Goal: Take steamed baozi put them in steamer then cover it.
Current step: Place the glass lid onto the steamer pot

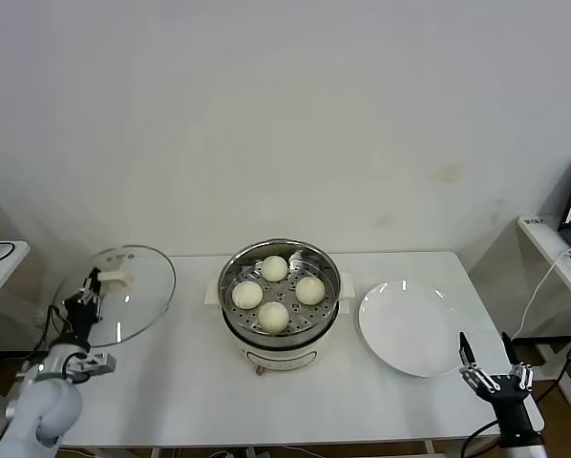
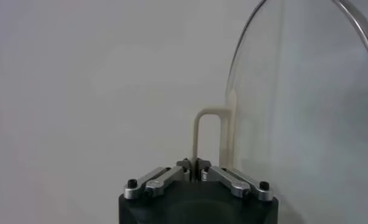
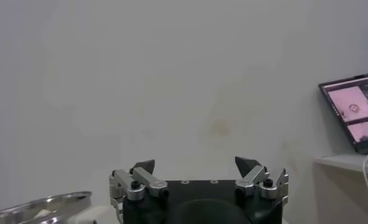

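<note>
1. Four cream-white dough buns (image 1: 273, 293): inside round steel steamer (image 1: 280, 334), mid-counter.
2. Clear glass lid (image 1: 123, 294): off, tilted, left pincer (image 1: 83, 305) clamped on its handle.
3. Right pincer (image 1: 496, 379): wide apart, empty.
4. Remaining: covering.

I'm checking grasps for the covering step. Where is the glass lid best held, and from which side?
By its cream oblong handle at the centre, coming from the handle face. The cover is thin glass with a narrow metal rim, while the handle stands off as a loop that fingers can close on. The left gripper is shut on it that way, the lid tilted.
</note>
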Robot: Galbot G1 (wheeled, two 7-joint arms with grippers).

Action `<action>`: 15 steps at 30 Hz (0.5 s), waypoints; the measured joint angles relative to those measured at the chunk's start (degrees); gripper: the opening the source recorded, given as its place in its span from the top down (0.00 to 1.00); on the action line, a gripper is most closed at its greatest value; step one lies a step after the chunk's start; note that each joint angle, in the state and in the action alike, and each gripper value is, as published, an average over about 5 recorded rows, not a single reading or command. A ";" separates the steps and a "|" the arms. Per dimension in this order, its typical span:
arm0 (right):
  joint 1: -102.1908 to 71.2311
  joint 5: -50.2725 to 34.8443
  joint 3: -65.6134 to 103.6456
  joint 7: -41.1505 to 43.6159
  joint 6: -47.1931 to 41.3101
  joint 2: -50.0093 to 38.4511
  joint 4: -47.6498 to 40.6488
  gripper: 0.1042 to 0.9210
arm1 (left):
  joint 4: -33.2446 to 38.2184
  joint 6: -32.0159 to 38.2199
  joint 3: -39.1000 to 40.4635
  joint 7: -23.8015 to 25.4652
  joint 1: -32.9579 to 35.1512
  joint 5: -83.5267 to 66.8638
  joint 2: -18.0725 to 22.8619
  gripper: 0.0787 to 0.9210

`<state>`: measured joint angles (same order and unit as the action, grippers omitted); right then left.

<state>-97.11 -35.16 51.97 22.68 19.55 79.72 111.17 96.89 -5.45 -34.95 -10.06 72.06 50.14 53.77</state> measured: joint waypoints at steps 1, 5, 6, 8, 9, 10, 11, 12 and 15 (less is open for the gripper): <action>0.07 0.53 -0.16 -0.26 0.08 0.17 0.01 0.12 | 1.11 -0.86 0.21 0.41 -0.08 -0.75 -0.51 0.93; 0.33 2.84 -0.99 -1.39 0.30 0.98 0.15 0.12 | 5.25 -4.49 1.67 1.84 -0.70 -3.64 -2.25 0.93; 0.41 3.45 -1.24 -1.67 0.37 1.21 0.19 0.12 | 6.17 -5.43 2.17 2.18 -0.92 -4.25 -2.65 0.93; 0.58 4.74 -1.79 -2.21 0.53 1.72 0.23 0.12 | 7.89 -7.33 3.33 2.86 -1.44 -5.25 -3.35 0.93; 0.69 5.41 -2.07 -2.47 0.62 2.01 0.22 0.12 | 8.70 -8.26 4.00 3.19 -1.73 -5.66 -3.66 0.93; 0.81 6.10 -2.35 -2.74 0.69 2.31 0.19 0.12 | 9.44 -9.16 4.69 3.50 -2.06 -6.00 -3.91 0.93; 0.95 6.76 -2.64 -2.99 0.75 2.62 0.14 0.12 | 10.13 -10.06 5.44 3.80 -2.42 -6.29 -4.13 0.93; 1.10 7.44 -2.94 -3.24 0.80 2.96 0.05 0.12 | 10.76 -10.94 6.24 4.08 -2.81 -6.54 -4.30 0.93; 1.63 9.42 -3.86 -4.00 0.90 4.03 -0.36 0.12 | 12.26 -13.44 8.85 4.79 -4.18 -7.04 -4.55 0.93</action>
<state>-95.48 -25.74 48.11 18.67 20.45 83.75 110.80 109.15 -18.90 -26.11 -5.27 67.88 43.10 49.22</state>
